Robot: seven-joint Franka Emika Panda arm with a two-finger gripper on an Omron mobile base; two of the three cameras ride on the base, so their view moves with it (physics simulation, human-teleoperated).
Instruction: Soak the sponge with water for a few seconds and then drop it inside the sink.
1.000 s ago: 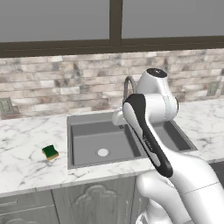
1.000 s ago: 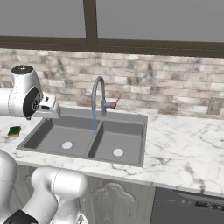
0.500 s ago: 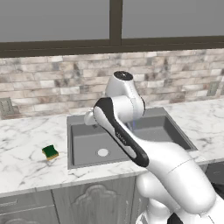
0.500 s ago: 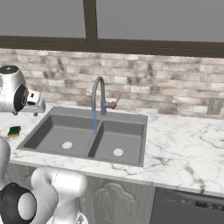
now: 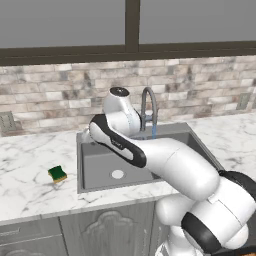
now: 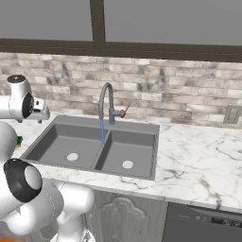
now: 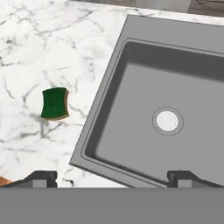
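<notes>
Arm: you have swung it further left since a moment ago. In the left base view it was over the middle of the sink (image 5: pixel 100 165); now it reaches across the left basin, toward the left rim.
End effector (image 7: pixel 111 177): its two tips stand wide apart and hold nothing. From the hand view you look down on the near left corner of the sink.
Sponge (image 5: pixel 57 173): it has not moved. It lies flat on the worktop (image 5: pixel 30 185), green side up, just left of the sink and not touching it. In the hand view you see the sponge (image 7: pixel 55 103) left of the basin rim.
Water (image 6: pixel 102 131): it still runs in a thin blue stream from the faucet (image 6: pixel 107 100) down to the wall between the two basins.
Drain (image 7: pixel 167 120): the round pale ring sits in the floor of the left basin.
</notes>
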